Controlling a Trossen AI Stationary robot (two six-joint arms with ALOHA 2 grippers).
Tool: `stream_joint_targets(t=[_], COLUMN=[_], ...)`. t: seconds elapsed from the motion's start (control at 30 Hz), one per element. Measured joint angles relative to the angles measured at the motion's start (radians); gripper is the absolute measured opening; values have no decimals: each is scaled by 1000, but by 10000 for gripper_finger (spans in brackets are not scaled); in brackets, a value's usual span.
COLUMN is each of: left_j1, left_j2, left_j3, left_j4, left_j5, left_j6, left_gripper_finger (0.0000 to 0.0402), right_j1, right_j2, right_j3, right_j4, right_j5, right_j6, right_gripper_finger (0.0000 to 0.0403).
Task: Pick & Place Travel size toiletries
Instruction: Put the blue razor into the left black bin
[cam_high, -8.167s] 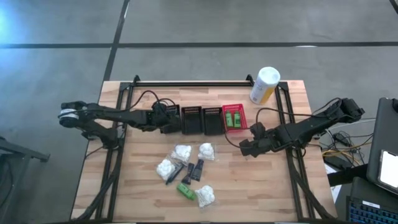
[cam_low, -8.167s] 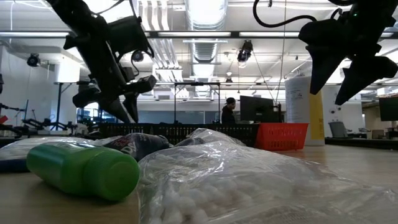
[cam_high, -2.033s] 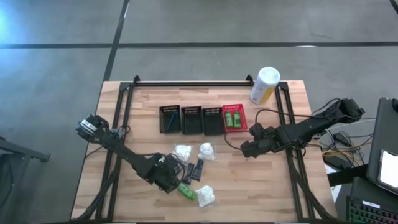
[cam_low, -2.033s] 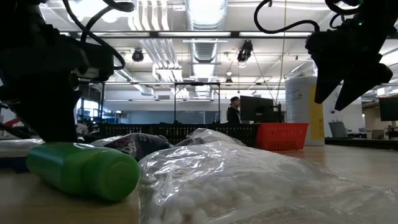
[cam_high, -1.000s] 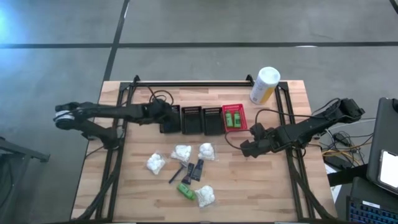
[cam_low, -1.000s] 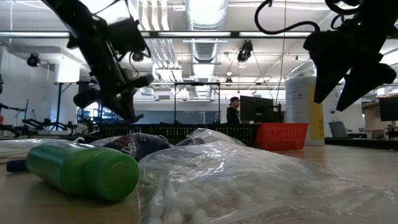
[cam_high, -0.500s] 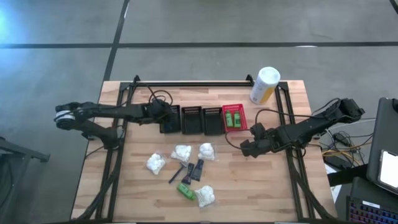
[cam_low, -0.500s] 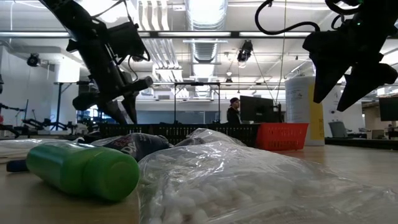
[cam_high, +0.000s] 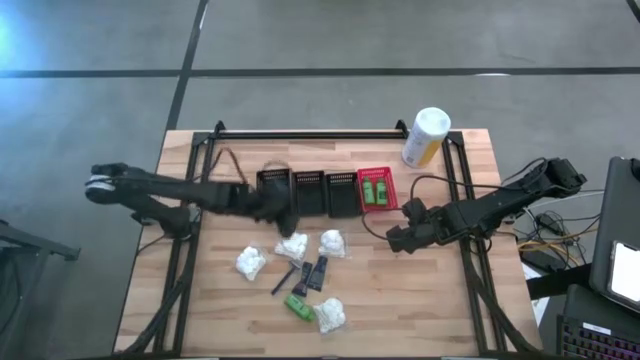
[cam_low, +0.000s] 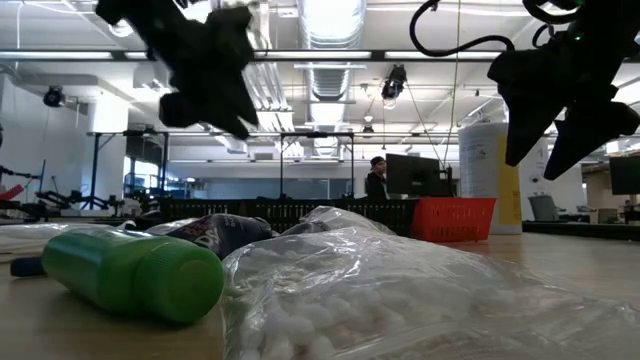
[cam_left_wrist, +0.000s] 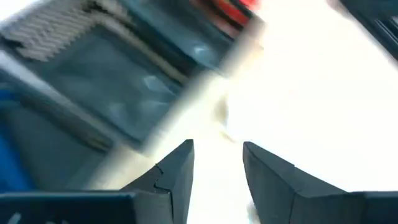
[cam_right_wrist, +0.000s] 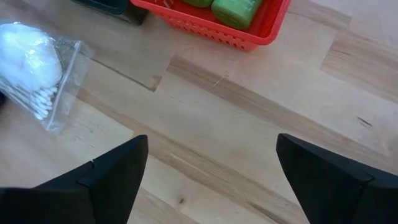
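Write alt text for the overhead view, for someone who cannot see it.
Two dark robot arms reach over a wooden table: the left end effector hangs by three black baskets; the right end effector waits, open, near a red basket. White bags, dark tubes and a green bottle lie loose.

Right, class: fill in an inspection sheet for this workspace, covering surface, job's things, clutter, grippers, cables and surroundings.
Surface: wooden table, black frame rails.
Job's things: two green bottles in the red basket; one green bottle, four white bundles and dark tubes loose on the table.
Clutter: white-and-yellow canister at the far right corner; three black baskets in a row.
Grippers: left gripper over the near edge of the black baskets, open, nothing held; right gripper open, near the red basket.
Cables: cable looping along the right arm.
Surroundings: person at monitors in the background.
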Motion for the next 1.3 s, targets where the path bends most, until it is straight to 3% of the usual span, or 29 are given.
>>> stream_joint_targets(t=[0.13, 0.27, 0.4, 0.7, 0.9, 1.0, 1.3], left_j1=[-223, -416, -509, -554, -555, -553, -549], left_j2=[18, 61, 126, 287, 417, 466, 537], left_j3=[6, -1, 0, 32, 186, 264, 294], left_j4=[0, -4, -1, 51, -201, -362, -279], left_j5=[-56, -221, -217, -137, -171, -197, -167], left_j6=[-61, -208, -349, -349, -439, -584, -577], left_gripper_finger=[142, 145, 169, 250, 251, 250, 250], right_j1=[0, 0, -1, -1, -23, -38, -76], right_j2=[0, 0, 0, 0, 0, 0, -2], right_j3=[0, -1, -4, -4, -4, -4, -5], right_j4=[4, 4, 4, -5, -4, 0, 5], right_j5=[-3, -2, 1, 3, 43, 53, 81], right_j6=[-34, -77, -75, -46, -133, -236, -434], right_gripper_finger=[340, 336, 339, 363, 364, 363, 357])
